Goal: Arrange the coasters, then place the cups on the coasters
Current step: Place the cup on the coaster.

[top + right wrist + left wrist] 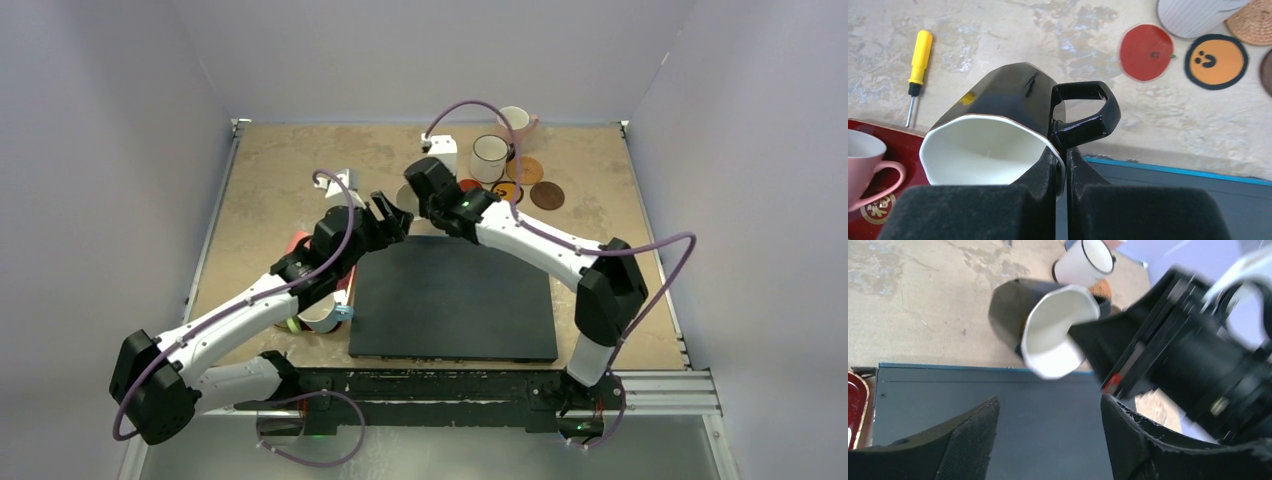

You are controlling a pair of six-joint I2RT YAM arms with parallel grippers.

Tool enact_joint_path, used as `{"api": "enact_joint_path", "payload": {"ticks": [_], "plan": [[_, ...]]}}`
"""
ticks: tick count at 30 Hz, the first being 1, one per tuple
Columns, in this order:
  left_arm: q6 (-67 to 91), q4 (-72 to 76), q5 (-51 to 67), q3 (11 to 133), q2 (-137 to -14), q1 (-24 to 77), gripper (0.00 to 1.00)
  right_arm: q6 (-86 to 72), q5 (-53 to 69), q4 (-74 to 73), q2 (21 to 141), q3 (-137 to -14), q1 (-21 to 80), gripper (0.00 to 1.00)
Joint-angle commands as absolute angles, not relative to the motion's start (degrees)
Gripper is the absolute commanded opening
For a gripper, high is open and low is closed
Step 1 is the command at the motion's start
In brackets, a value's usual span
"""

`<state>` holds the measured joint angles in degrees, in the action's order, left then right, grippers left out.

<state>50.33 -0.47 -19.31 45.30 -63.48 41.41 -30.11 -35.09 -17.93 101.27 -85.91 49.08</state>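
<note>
One glossy faceted mug [998, 95], textured right fingers [973, 212]

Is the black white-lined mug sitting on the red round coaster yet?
No, the black mug hangs tilted in the right gripper, apart from the red coaster.

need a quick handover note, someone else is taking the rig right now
left gripper: open, empty, facing the black mug.
right gripper: shut on the black mug rim; mug tilted in the air near the far edge of the mat.
coasters: red coaster, yellow coaster and others bunched far right, off the mat.
white mug and pink mug stand by them; second pink mug is in the red tray on the left.
done: nothing clearly finished.
left: spread the coasters, set one mug on each.
</note>
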Motion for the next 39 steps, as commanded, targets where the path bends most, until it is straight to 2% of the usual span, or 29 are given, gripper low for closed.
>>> {"api": "enact_joint_path", "payload": {"ticks": [1, 5, 11, 15, 20, 24, 30, 36, 39], "plan": [[40.76, -1.92, -10.61, 45.99, -60.14, 41.69, 0.73, -24.72, -28.29, -17.27, 92.44, -88.22, 44.39, 0.0], [35.96, -3.71, -5.29, 48.17, -58.37, 41.62, 0.8, -19.78, -22.18, -21.12, 89.25, -88.06, 40.21, 0.0], [25.8, -17.62, -1.34, 59.74, -62.82, 38.89, 0.82, -11.8, -11.63, -27.82, 85.83, -89.12, 28.52, 0.0], [22.35, -17.38, 9.02, 62.47, -63.57, 27.03, 0.82, -8.25, -7.23, -29.67, 83.73, -89.31, 20.67, 0.0], [19.96, -14.54, 12.14, 65.82, -66.7, 18.47, 0.82, -5.0, -2.8, -31.32, 84.58, -89.92, 10.71, 0.0], [18.55, -11.35, 9.74, 67.05, -69.57, 15.63, 0.82, -6.21, -1.88, -31.57, 88.12, -91.59, 4.06, 0.0], [12.32, -12.22, 0.86, 69.52, -73.98, 15.08, 0.82, -7.56, -4.76, -33.77, 95.27, -97.77, 0.37, 0.0], [10.08, -2.6, -10.58, 58.11, -71.21, 14.65, 0.81, -7.77, -4.4, -36.11, 102.73, -105.34, 0.1, 0.0], [9.77, -2.95, -13.11, 55.94, -70.48, 14.59, 0.81, -7.87, -3.67, -37.67, 106.62, -109.5, 0.11, 0.0]]}}
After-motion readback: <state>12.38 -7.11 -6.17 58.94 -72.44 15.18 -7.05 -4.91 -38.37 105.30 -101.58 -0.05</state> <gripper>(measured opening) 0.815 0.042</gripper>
